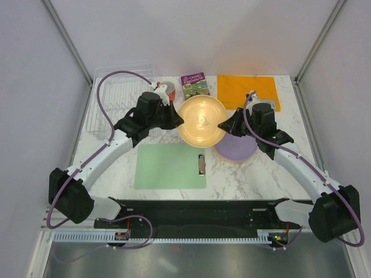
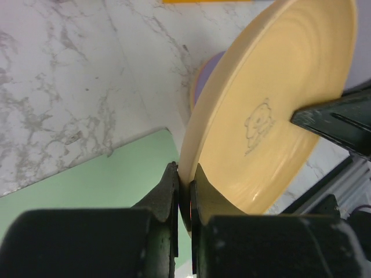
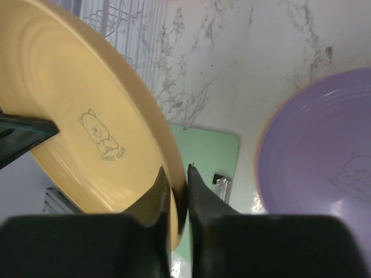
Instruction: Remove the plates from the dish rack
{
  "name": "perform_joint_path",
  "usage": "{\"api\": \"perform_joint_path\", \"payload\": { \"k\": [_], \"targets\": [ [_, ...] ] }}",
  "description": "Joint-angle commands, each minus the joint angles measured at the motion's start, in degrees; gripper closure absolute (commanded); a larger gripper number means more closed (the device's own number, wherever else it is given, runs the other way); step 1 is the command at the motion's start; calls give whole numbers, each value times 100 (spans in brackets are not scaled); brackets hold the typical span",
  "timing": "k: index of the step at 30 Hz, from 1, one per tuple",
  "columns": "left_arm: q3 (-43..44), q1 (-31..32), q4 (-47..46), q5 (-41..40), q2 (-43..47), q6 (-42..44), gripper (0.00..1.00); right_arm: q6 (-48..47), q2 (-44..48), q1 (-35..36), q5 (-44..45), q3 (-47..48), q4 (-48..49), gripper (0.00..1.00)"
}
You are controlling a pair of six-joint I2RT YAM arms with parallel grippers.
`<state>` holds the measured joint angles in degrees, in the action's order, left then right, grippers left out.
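Note:
A tan-yellow plate (image 1: 202, 120) with a bear drawing hangs above the table's middle, held at both sides. My left gripper (image 1: 178, 120) is shut on its left rim, seen in the left wrist view (image 2: 185, 185) with the plate (image 2: 272, 104) tilted. My right gripper (image 1: 223, 124) is shut on its right rim, also in the right wrist view (image 3: 177, 185). A lilac plate (image 1: 235, 149) lies on the table under the right arm, with a thin warm-coloured edge beneath its rim (image 3: 261, 136). The dish rack (image 1: 113, 98) stands at the back left with no plate showing in it.
A green clipboard (image 1: 169, 167) lies in front of the held plate. An orange-red mug (image 1: 165, 88) stands behind my left gripper. A purple book (image 1: 195, 84) and an orange mat (image 1: 248, 91) lie at the back. Walls close in the table's sides.

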<state>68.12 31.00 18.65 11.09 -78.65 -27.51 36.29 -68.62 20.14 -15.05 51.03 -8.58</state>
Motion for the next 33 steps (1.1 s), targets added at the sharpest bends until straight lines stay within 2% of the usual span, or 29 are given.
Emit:
{"api": "perform_joint_path", "payload": {
  "k": [1, 2, 3, 5, 6, 7, 9, 13, 15, 19, 27, 33],
  "targets": [
    [-158, 37, -337, -211, 490, 104, 92, 1, 138, 7, 625, 127, 42, 100],
    [-184, 37, -275, -387, 543, 175, 82, -60, 217, 7, 765, 162, -73, 100],
    [-211, 37, -205, -763, 587, 245, 54, -174, 400, -1, 949, 258, -204, 100],
    [-316, 29, -21, -1090, 745, 465, 34, -315, 577, -28, 1521, 390, -687, 100],
    [-351, 28, 32, -1657, 798, 561, 1, -385, 726, -45, 1766, 530, -863, 100],
    [-387, 28, 85, -1889, 860, 728, 0, -508, 788, -124, 2125, 592, -1213, 100],
    [-544, 28, 156, -2573, 1052, 895, 0, -614, 867, -264, 2295, 733, -1558, 100],
    [-860, 28, 182, -3340, 1475, 1238, 0, -650, 754, -870, 2156, 681, -2357, 100],
    [-975, 28, 139, -3595, 1650, 1327, 0, -632, 657, -1012, 1998, 480, -2464, 100],
    [-1283, 28, -63, -3781, 2116, 1616, 0, -422, 595, -1337, 1909, 119, -2491, 100],
    [-1486, 28, -178, -3685, 2337, 1564, 0, -280, 350, -1408, 1813, -268, -2175, 99],
    [-1529, 28, -178, -3658, 2328, 1529, 0, -237, 68, -1443, 1654, -488, -1929, 89]
  ]
}}
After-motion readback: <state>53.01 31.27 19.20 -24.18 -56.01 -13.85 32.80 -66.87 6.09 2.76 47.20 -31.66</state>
